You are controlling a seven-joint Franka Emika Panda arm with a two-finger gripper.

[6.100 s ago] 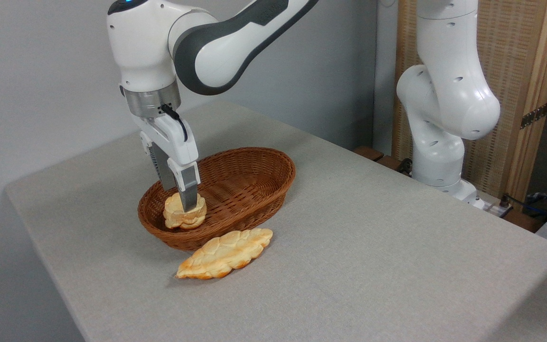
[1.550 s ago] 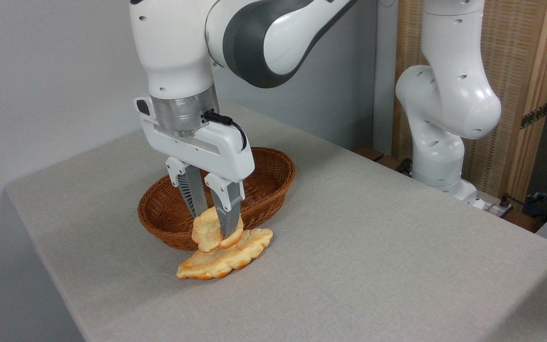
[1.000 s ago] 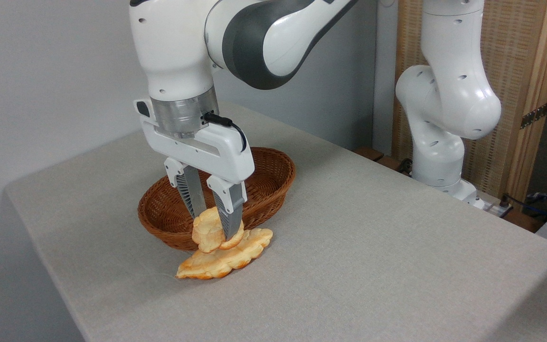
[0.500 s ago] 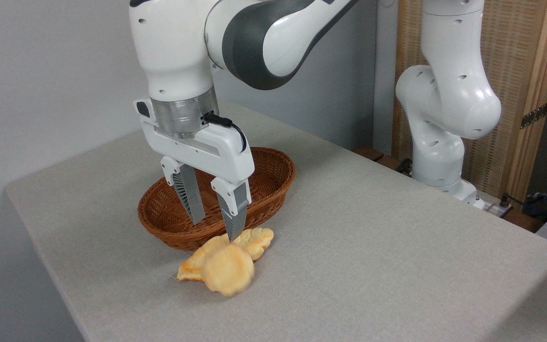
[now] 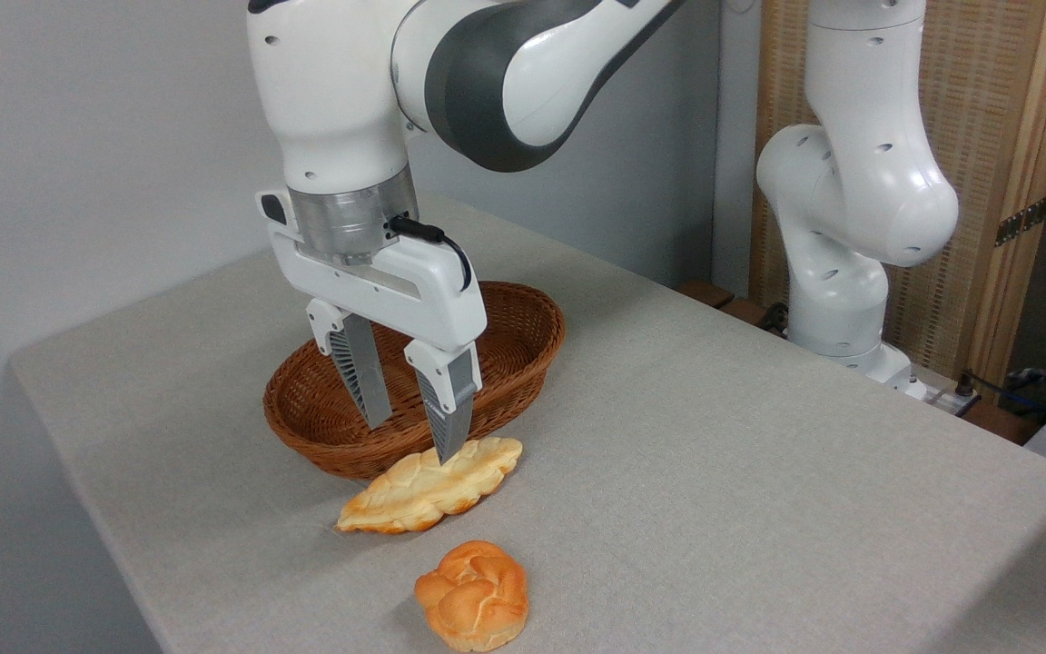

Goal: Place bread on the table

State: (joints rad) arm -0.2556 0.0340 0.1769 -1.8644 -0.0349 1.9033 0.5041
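Worktop [image 5: 759, 436]: broad grey cloth-textured surface carrying everything; its near edge runs close below the bun.
Arm: white Panda reaching in from the upper right, wrist pointing straight down over the basket's near rim.
Basket [image 5: 514, 336]: brown oval wicker, nothing visible inside it.
Flat loaf [image 5: 428, 486]: long braided piece lying on the worktop just in front of the basket.
Gripper [image 5: 414, 436]: fingers spread apart and holding nothing, the nearer tip just above or touching the flat loaf; I cannot tell which.
Bread [image 5: 473, 595]: small knotted bun resting on the worktop, clear of the flat loaf and the gripper.
Progress: the bun looks delivered, so the task appears done.
Risk: the bun sits near the front edge, so a nudge or roll could send it off; a sideways retreat could drag the flat loaf or catch the basket rim, so lifting straight up seems safest.
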